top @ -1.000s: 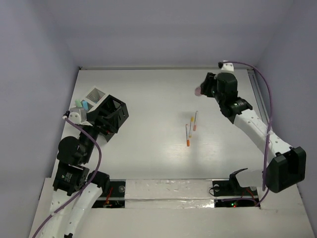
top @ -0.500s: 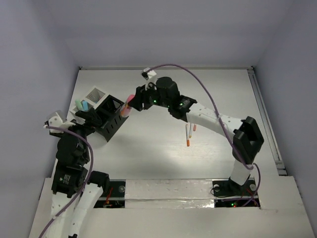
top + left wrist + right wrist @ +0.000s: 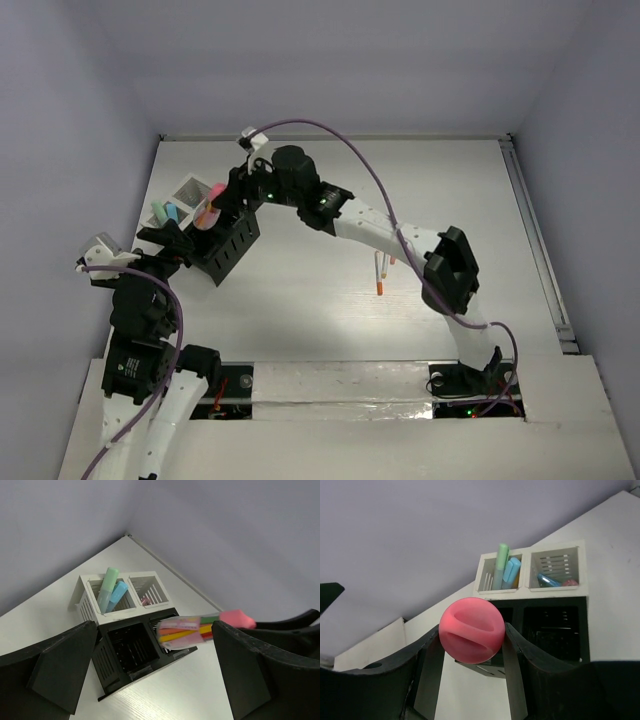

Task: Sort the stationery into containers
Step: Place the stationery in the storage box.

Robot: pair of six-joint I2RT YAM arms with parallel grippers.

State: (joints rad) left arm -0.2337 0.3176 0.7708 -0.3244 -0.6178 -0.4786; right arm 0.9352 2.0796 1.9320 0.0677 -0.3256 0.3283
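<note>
- At the far left of the tabletop, found the left hand spread wide and gripping nothing, poised just beside the black organiser.
- Just behind that, noted two white mesh cups standing side by side against the organiser's far wall. Logged a green marker and a blue marker upright in the left one. Made out something blue and something pink low in the right one, too small to name. Recorded these pieces as sorted.
- Next along, inspected the black organiser itself. Saw no stationery in the compartments open to the wrist views; unable to vouch for the rest.
- Over the organiser's rear compartments, found the right hand clamped on a clear tube of coloured sticks with a pink lid, gripped at the pink end. Noted the striped body reaching out above the slots and touching nothing visible. Judged as mid-delivery, not yet let go.
- Right of centre, counted two thin white pens with orange ends lying loose on the tabletop, partly hidden under the right arm. Unable to rule out a third.
- Judged overall as well advanced but unfinished: several pieces housed, one in transit, the pens not yet collected.
</note>
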